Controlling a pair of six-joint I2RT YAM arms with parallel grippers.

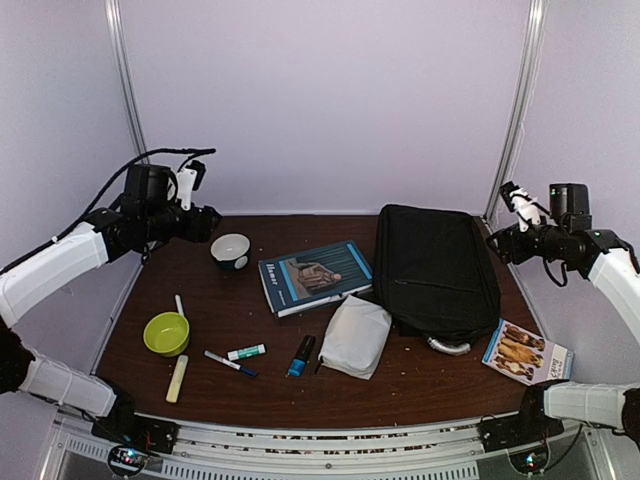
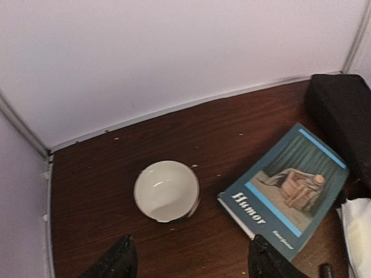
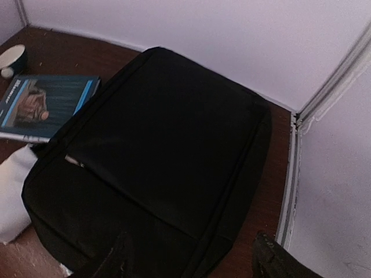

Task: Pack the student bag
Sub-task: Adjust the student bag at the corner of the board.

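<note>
Top external view, nearest first: we see a green bowl (image 1: 166,333) on the desk (image 1: 420,375), then a white pouch (image 1: 355,337) just beside the student bag (image 1: 435,268) — lying flat, right of centre. We find the left fingers (image 2: 119,260) and right fingers (image 3: 272,263) spread apart — grasping nothing.

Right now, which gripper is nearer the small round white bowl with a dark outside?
Left. The left gripper hovers just left of the bowl; the right gripper hangs far across, by the right edge of the large black fabric bag.
</note>
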